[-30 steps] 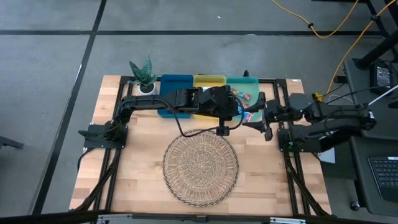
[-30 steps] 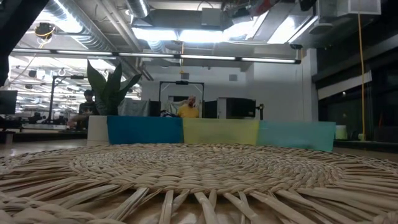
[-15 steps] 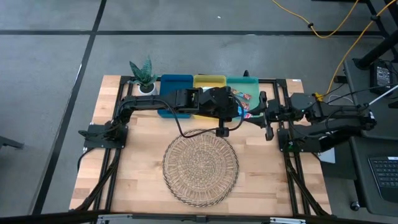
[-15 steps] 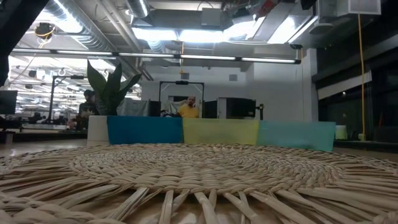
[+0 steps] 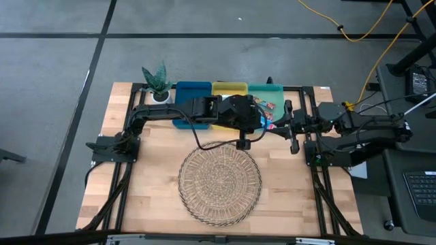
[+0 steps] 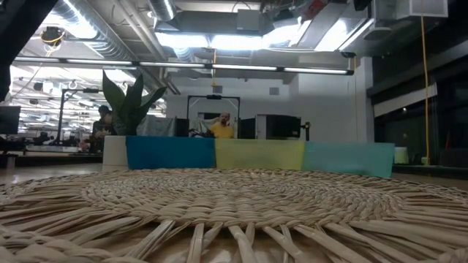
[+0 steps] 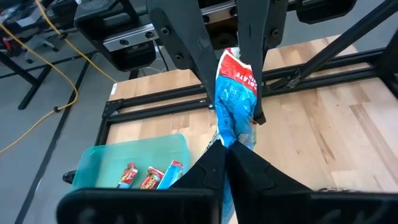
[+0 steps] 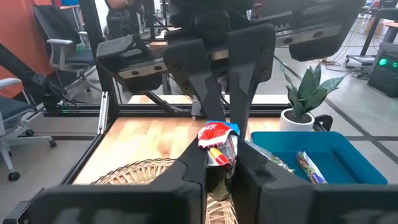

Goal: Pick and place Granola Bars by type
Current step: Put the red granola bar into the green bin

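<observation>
— Gripping anything, the two claws?

— Both pinch one blue bar (image 7: 235,99). The left claw (image 7: 225,149) has its fingers narrowed on one end of the wrapper, and the right claw (image 5: 281,128) clamps the other end, so the bar hangs in the air between them.

— Where is that, on the table?

— Just in front of the green tray (image 7: 124,149), beyond the far edge of the woven mat (image 5: 219,181).

— What has changed over the last second?

— The right claw has closed. A second ago its claw stood open beside the left one; half a second ago it had closed, and now the two meet on the bar. The left arm has barely shifted.

— And the other bars?

— Three multicoloured bars (image 7: 149,177) lie in the green tray. The blue tray (image 8: 348,155) holds at least one bar (image 8: 309,167). Inside the yellow tray (image 5: 229,87) I cannot tell. The trays, mat and plant (image 5: 157,80) sit as before.
</observation>
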You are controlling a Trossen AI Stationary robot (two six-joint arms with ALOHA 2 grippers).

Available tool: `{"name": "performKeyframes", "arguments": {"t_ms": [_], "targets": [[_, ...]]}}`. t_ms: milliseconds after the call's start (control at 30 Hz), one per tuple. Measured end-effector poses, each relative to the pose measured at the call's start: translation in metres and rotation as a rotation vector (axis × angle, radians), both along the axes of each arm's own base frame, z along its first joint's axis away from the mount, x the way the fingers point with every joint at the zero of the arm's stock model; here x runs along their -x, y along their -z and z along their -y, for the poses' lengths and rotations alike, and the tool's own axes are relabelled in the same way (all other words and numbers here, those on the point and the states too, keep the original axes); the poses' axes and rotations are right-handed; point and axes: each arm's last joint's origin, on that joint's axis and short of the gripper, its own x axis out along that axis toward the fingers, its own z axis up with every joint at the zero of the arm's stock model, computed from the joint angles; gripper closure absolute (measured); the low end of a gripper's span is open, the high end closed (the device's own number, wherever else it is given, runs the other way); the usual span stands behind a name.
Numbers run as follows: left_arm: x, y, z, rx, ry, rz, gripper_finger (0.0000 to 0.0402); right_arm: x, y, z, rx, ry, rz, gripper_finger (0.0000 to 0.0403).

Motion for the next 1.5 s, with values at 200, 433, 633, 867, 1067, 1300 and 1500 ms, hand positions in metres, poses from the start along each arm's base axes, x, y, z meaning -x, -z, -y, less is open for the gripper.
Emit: {"name": "performKeyframes", "arguments": {"t_ms": [200,433,633,867,1067,1300,1500], "targets": [[0.004,-0.005,0.002,0.031,0.072,0.003,0.0347,0.000,0.001,0.000,0.001,-0.001,-0.007,0.0358],[0.022,-0.023,0.002,0.046,0.059,0.015,0.0297,0.000,0.002,0.001,0.007,0.027,-0.021,0.0360],[0.038,-0.039,0.004,0.100,0.030,0.047,0.0280,0.004,0.003,0.002,0.015,0.066,-0.032,0.0356],[0.040,-0.041,0.022,0.119,0.059,0.050,0.0283,0.017,0.001,0.006,0.030,0.170,-0.030,0.0359],[0.042,-0.041,0.037,0.135,0.076,0.049,0.0282,0.029,-0.010,0.014,0.041,0.254,-0.057,0.0355],[0.043,-0.043,0.052,0.142,0.101,0.063,0.0286,0.047,-0.043,0.033,0.142,0.430,-0.194,0.0358],[0.044,-0.043,0.060,0.125,0.075,0.072,0.0286,0.051,-0.068,0.052,0.229,0.599,-0.259,0.0355]]}}
